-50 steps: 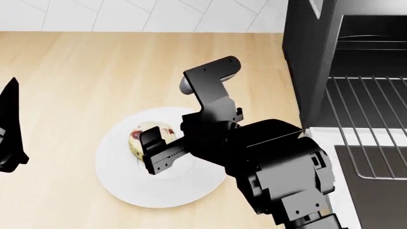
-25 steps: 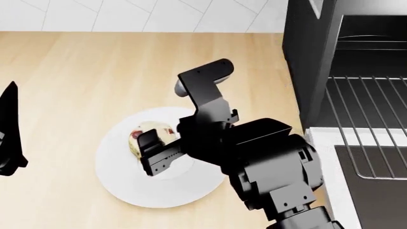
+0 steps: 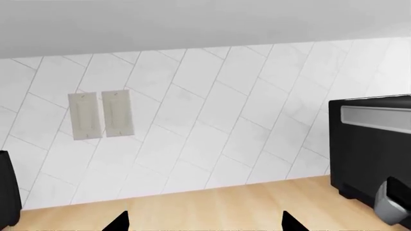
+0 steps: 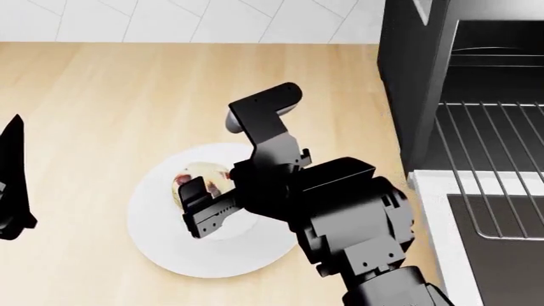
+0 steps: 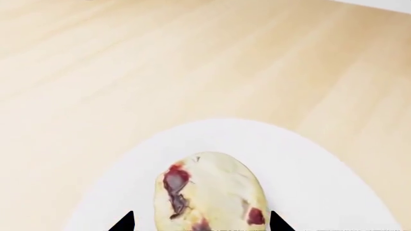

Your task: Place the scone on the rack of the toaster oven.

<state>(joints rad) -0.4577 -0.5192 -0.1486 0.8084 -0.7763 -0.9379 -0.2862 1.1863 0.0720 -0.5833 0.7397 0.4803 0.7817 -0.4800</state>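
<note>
The scone (image 4: 202, 176), pale yellow with dark red patches, lies on a round white plate (image 4: 170, 245) on the wooden counter. My right gripper (image 4: 197, 205) hangs just over it, open. In the right wrist view the scone (image 5: 209, 192) sits between the two dark fingertips, with the gripper (image 5: 200, 226) wide around it and small gaps on both sides. The toaster oven (image 4: 416, 83) stands at the right, its door down and the wire rack (image 4: 493, 166) showing inside. My left gripper (image 3: 204, 226) is open and empty, off at the far left (image 4: 12, 185).
The oven's dark glass door (image 4: 501, 255) lies open toward me at the lower right. A tiled wall (image 3: 212, 110) with two switch plates (image 3: 101, 114) backs the counter. The black oven side (image 3: 372, 149) shows in the left wrist view.
My right arm has shifted a little left and toward the scone, so the fingers cover more of it. The left arm and the scone have stayed put.
</note>
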